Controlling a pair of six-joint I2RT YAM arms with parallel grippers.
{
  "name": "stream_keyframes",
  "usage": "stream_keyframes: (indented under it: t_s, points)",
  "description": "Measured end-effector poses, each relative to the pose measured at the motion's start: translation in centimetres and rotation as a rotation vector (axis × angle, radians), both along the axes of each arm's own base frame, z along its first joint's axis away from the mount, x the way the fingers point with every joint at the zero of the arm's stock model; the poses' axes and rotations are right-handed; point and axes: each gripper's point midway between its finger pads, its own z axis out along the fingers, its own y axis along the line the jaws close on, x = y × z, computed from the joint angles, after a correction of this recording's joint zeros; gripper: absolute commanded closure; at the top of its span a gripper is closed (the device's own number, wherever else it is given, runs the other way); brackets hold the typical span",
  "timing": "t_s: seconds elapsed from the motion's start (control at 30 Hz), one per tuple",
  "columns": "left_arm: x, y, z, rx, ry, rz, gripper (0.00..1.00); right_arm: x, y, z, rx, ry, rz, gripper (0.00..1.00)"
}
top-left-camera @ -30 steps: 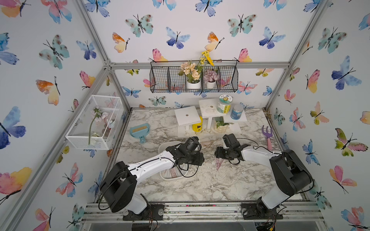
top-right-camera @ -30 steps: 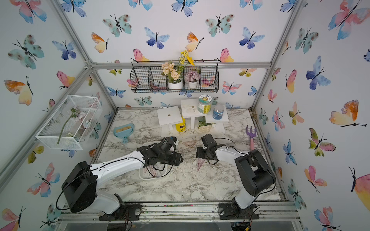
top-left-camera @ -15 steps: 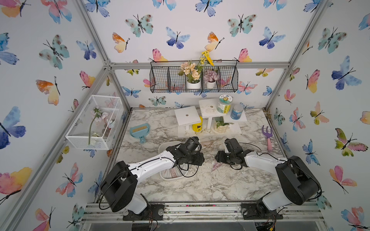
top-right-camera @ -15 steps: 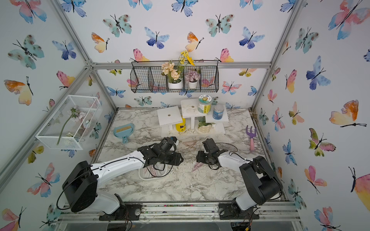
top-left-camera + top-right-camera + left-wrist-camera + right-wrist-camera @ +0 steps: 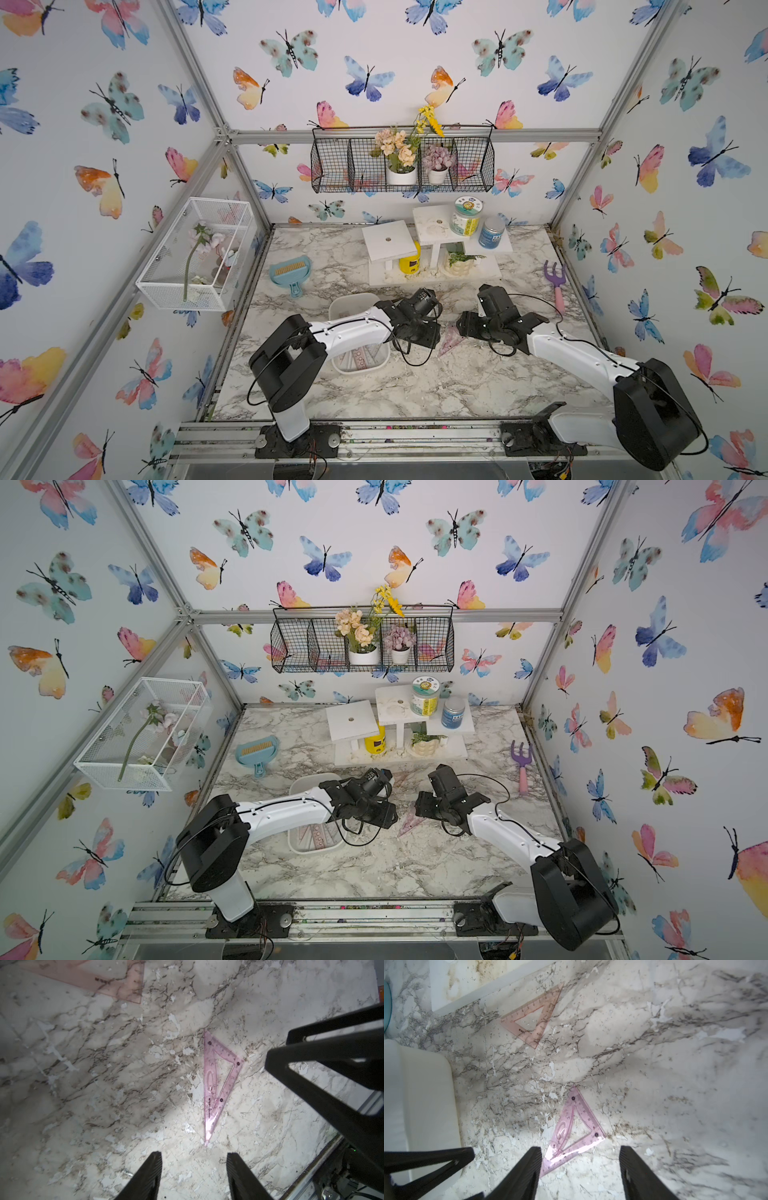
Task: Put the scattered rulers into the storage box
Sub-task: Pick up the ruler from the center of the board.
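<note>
On the bench [image 5: 415, 386], a marble-print top in white with grey and brown veins, the film is scuffed and flaked into pale chips around the middle. Walls [image 5: 415, 62] papered with watercolour butterflies close it on three sides, set in a bare aluminium frame [image 5: 415, 135]. A black wire basket [image 5: 345, 170] hangs on the back wall and a white mesh basket [image 5: 195, 257] on the left one. A white stepped stand [image 5: 388, 241] sits at the back edge, a blue dustpan [image 5: 291, 272] is near the left edge, and a toy fork [image 5: 557, 286] lies by the right edge.

The box [image 5: 353, 301], glossy white with rounded corners and a raised rim, lies left of the middle, partly under the left arm. A few clear pink rulers [image 5: 361, 359] lie flat in its near end. A see-through pink triangle [image 5: 216, 1084] (thin, with fine scale marks and three dark dots) lies flat mid-bench between the arms. A paler triangle [image 5: 535, 1016] lies near the stand's base.

The left gripper [image 5: 194, 1157] is spread and empty, just short of the pink triangle's sharp tip. The right gripper [image 5: 580, 1149] is spread wide too, gripping nothing. One of its ribbed fingers [image 5: 529, 1167] hides that tip, and contact cannot be told.
</note>
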Motion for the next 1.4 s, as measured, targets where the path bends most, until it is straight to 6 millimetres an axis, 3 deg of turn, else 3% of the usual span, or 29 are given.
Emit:
stream_keyframes:
  t_s: [0.23,0.5,0.6,0.97,1.4]
  points:
    - [0.2,-3.0,-1.9,0.048,-0.009,-0.055,0.43,-3.8,-2.4,-1.4,-0.053,0.077,-0.004,0.35]
    - [1.3,-5.2,-3.9,0.116,-0.036,-0.078,0.49,-5.1,-3.1,-1.7,-0.057,0.097,-0.005,0.35]
    - [1.8,-5.3,-5.0,0.162,-0.049,-0.078,0.50,-5.6,-3.2,-2.2,-0.056,0.117,-0.003,0.35]
    - [3.0,-5.4,-5.1,0.223,-0.094,-0.061,0.56,-6.4,-3.2,-3.3,-0.041,0.143,-0.003,0.35]
    - [2.6,-6.0,-5.6,0.293,-0.162,-0.070,0.61,-6.7,-3.3,-3.6,-0.023,0.136,-0.009,0.35]
